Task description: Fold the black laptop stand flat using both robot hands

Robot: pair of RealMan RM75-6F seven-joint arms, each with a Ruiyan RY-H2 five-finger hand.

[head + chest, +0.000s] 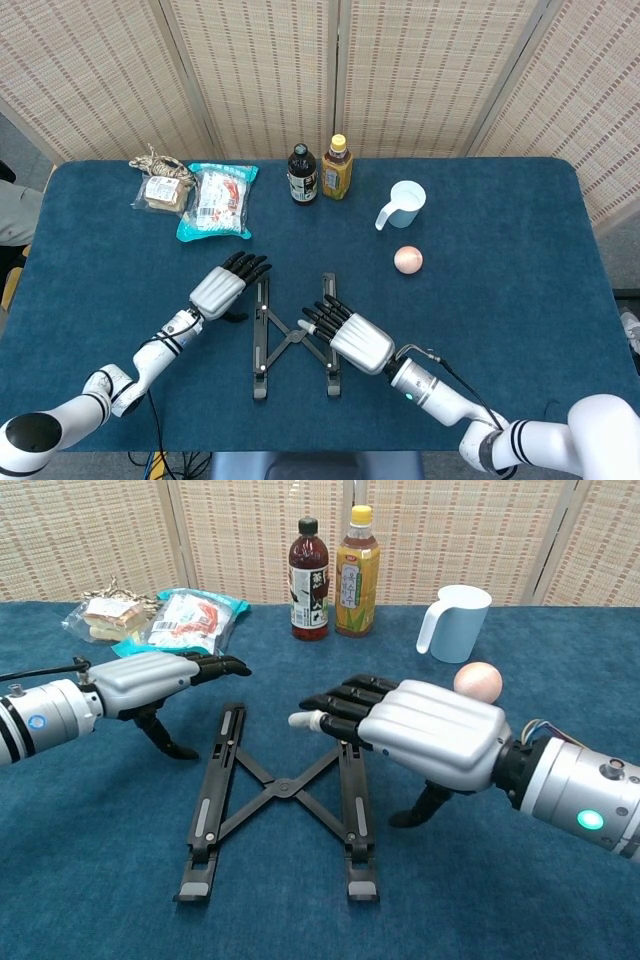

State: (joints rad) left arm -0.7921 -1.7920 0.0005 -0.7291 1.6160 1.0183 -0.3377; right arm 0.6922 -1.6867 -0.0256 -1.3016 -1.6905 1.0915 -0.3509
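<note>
Stand (294, 338) lies spread between your hands; left hand (222, 288) beside it, right hand (352, 338) above its right rail, both released, fingers extended.

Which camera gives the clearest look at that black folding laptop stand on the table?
The chest view: the black X-shaped laptop stand lies close, both rails and crossbars plain. The head view shows it smaller, from above, with the right hand covering part of its right rail.

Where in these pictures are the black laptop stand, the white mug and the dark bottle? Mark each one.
black laptop stand (283, 786), chest view, on the central crossing of its struts.
white mug (408, 200), head view, on its body.
dark bottle (309, 585), chest view, on its label.
</note>
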